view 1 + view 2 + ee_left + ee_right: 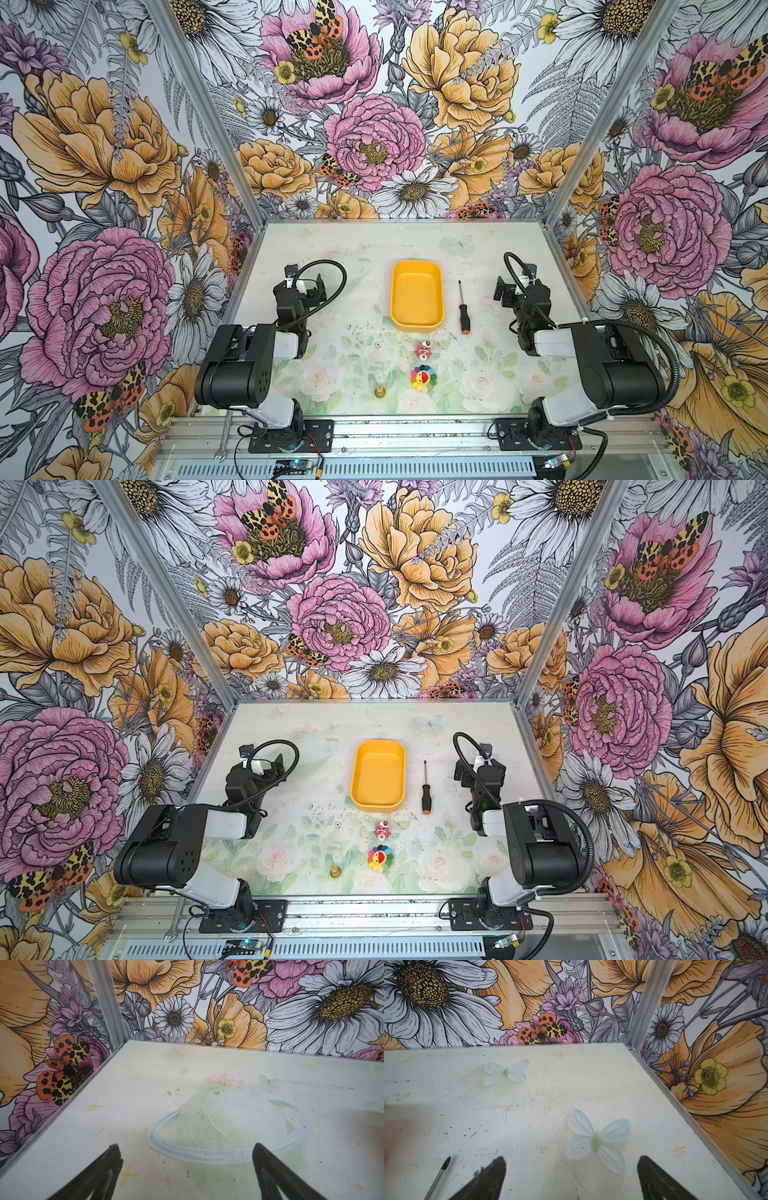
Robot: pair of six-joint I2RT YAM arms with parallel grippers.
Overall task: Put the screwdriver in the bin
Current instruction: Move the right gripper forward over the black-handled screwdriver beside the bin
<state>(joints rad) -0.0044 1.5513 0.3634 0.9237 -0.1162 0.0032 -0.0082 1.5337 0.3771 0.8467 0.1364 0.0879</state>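
Both claws released, empty | screwdriver (463, 309) between right claw (501, 291) and bin (417, 300) | left claw (187, 1172) beyond bin, over worktop (365, 257)

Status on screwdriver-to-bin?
Done: nothing yet. The screwdriver lies on the table, right of the yellow bin, which holds nothing. In hand: nothing; right pincer and left pincer are both open, neither touching it. Left: reach, grasp, lift, drop into bin.

We see tall floral-print walls (374, 124) filling the upper frame, joined by aluminium corner posts (208, 112), above a pale, scuffed tabletop (357, 257) at lower centre.
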